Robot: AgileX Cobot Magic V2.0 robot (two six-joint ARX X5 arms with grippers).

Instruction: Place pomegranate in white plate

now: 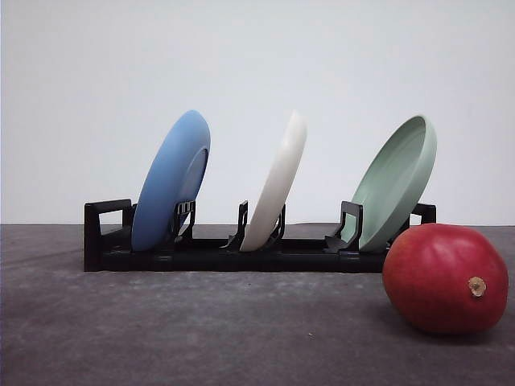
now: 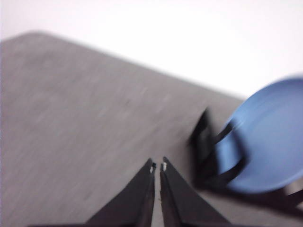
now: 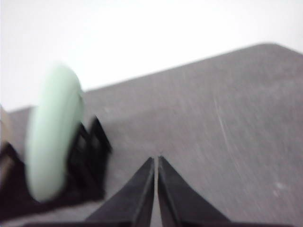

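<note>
Red pomegranate (image 1: 445, 278) lies on table; white plate (image 1: 276, 182) stands tilted.

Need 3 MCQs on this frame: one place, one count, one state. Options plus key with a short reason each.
1. Where does the pomegranate lie?
A. on the table, in front of the rack's right end
B. on the white plate
C. between the blue and white plates

2. How many plates stand in the black rack?
A. two
B. three
C. four

3. How are the left gripper and right gripper set?
A. both shut, holding nothing
B. both wide open
C. the left shut on the fruit

Key:
1 A, it rests on the grey table near the pale green plate.
2 B, blue plate, white plate and the green one lean in slots.
3 A, each wrist view shows fingertips nearly touching over bare table.
</note>
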